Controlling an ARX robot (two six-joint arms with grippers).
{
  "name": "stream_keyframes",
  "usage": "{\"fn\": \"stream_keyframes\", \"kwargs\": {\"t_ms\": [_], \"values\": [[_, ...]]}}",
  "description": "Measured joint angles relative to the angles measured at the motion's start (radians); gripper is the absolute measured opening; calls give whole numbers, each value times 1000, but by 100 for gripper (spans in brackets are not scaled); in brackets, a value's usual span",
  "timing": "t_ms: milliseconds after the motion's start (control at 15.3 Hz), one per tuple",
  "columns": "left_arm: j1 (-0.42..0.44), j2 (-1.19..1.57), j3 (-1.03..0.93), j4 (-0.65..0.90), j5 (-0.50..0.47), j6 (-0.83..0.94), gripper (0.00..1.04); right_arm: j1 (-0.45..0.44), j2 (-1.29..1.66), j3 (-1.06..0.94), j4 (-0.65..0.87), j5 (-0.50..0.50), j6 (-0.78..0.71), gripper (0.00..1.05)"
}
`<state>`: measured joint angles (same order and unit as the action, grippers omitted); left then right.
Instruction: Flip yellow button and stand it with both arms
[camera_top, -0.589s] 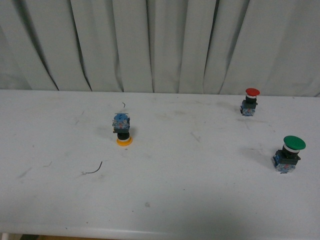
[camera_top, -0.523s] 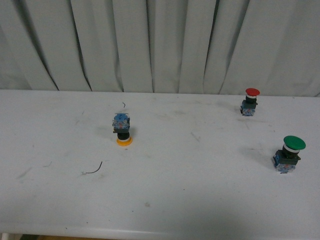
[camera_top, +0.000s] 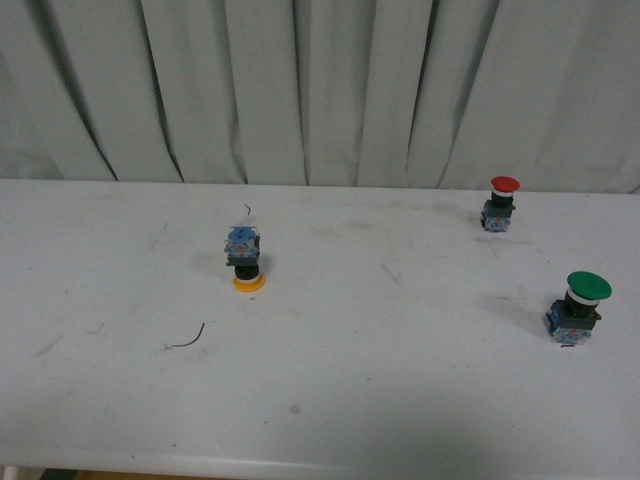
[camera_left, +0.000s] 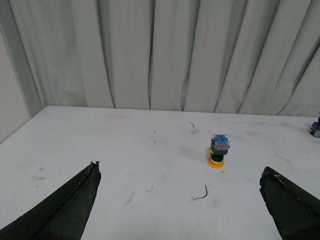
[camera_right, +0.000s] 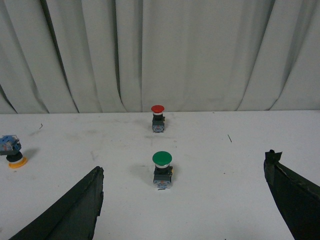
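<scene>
Left gripper (camera_left: 180, 169): we log it spread wide, its matte black wedge-shaped fingers (camera_left: 65, 207) far apart with nothing held, well short of the yellow button (camera_top: 247, 259).

The yellow button stands upside down on the scuffed white table (camera_top: 330, 400). Its flat round orange-yellow cap is on the surface, the black collar above that, and the boxy blue-grey contact block on top.

A thin curved wire scrap (camera_top: 188, 339) lies near the yellow button, to its left and closer to the front camera.

Well right of the yellow button and farther back, a red-capped switch (camera_top: 501, 204) stands cap up. Farther right again, and nearer than the yellow button, a larger green-capped switch (camera_top: 578, 307) with a domed cap also stands upright.

A pale pleated curtain (camera_top: 300, 90) hangs behind the yellow button.

Right gripper (camera_right: 185, 161): we log it equally wide apart and empty, far right of the yellow button.
</scene>
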<state>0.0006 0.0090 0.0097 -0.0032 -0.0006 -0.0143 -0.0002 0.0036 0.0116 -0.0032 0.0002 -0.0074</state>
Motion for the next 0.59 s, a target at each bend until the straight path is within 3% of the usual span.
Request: {"fn": "stream_keyframes", "kwargs": {"t_ms": [589], "values": [[0,0,0,0,0,0,98,0,0,0,0,0,0,98]]}}
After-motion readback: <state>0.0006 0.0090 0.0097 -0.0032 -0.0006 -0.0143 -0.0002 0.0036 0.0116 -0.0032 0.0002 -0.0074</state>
